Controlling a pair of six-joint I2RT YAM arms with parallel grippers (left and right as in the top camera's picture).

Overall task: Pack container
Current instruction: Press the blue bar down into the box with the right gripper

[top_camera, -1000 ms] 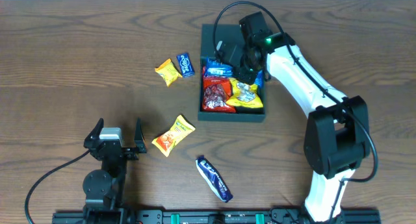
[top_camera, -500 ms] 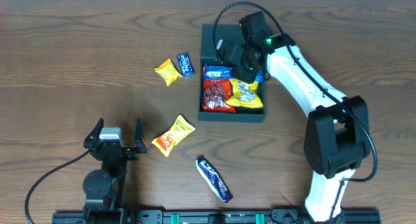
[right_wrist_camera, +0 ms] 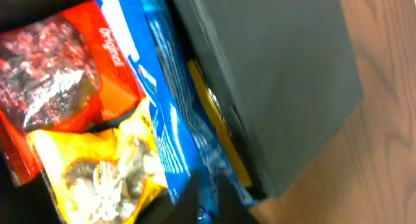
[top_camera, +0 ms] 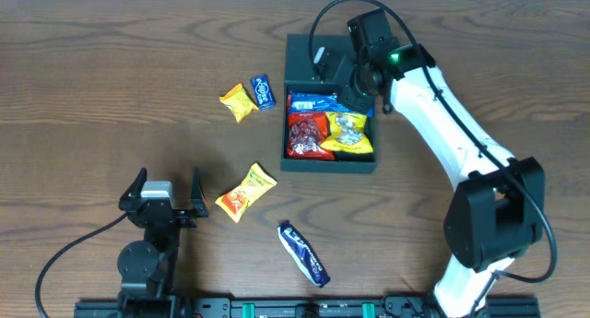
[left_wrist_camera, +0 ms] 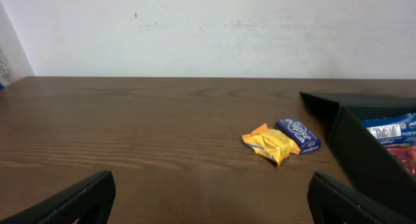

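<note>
The dark teal container (top_camera: 327,164) sits at the back centre of the table with its lid (top_camera: 309,51) open flat behind it. It holds a red packet (top_camera: 301,134), a yellow packet (top_camera: 348,134) and a blue packet (top_camera: 312,102). My right gripper (top_camera: 358,78) hovers over the box's back right corner. In the right wrist view its fingers (right_wrist_camera: 208,198) are together just above the blue packet (right_wrist_camera: 162,100), beside the lid (right_wrist_camera: 273,74). My left gripper (top_camera: 166,200) is open and empty near the front left; its fingers (left_wrist_camera: 208,211) frame bare table.
Loose on the table are a small yellow packet (top_camera: 237,101), a small blue packet (top_camera: 264,91), a yellow-orange packet (top_camera: 245,192) and a blue bar (top_camera: 304,253). The left wrist view shows the small yellow (left_wrist_camera: 268,143) and small blue (left_wrist_camera: 298,134) packets beside the container wall (left_wrist_camera: 364,159).
My right gripper has lifted and moved back and to the right, from over the packets toward the box's back corner. The left arm has not moved.
</note>
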